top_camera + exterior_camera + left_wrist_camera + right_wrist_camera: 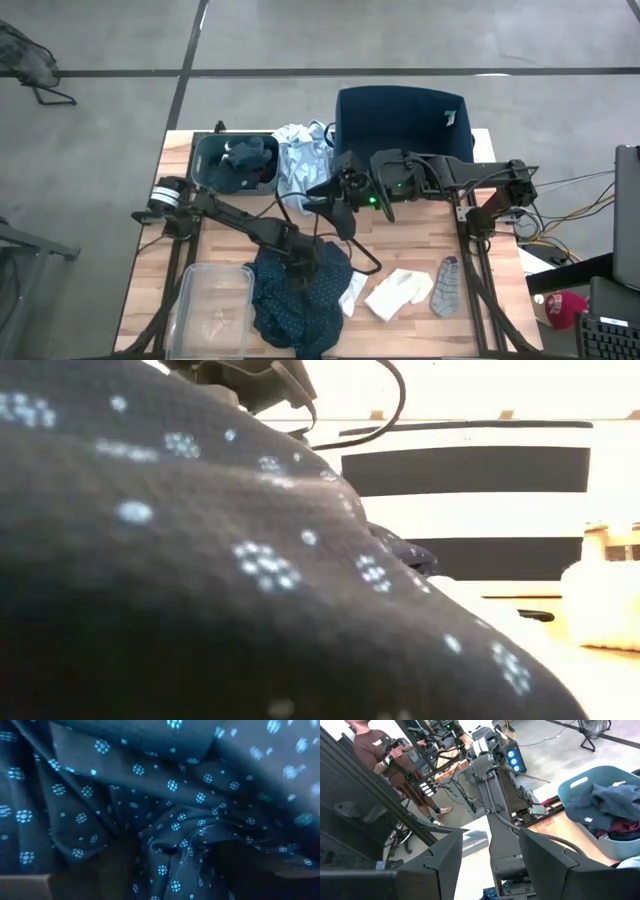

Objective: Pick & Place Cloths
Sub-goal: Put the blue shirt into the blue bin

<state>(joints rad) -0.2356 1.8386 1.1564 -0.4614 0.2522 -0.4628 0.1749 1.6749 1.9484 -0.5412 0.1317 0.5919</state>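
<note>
We found the left pincer [300, 268] lowered onto the navy dotted cloth [298, 300], which lay bunched at the front edge of the worktop [410, 238], between a clear tray [212, 312] and the white socks [398, 294]. The left arm reached out low from its base at the worktop's left side and bent down at the wrist into the fabric, a pose we judged suited to gathering a fold from above. Its wrist view was filled with puckered dotted folds, so we could not tell whether its fingers were clenched or released. The right pincer [490, 865] hung released and empty above the worktop's middle, its arm folded back toward the navy bin [400, 118], apparently waiting. Other cloths sat in the teal bin [236, 164], and a pale blue piece [302, 160] lay beside it.
</note>
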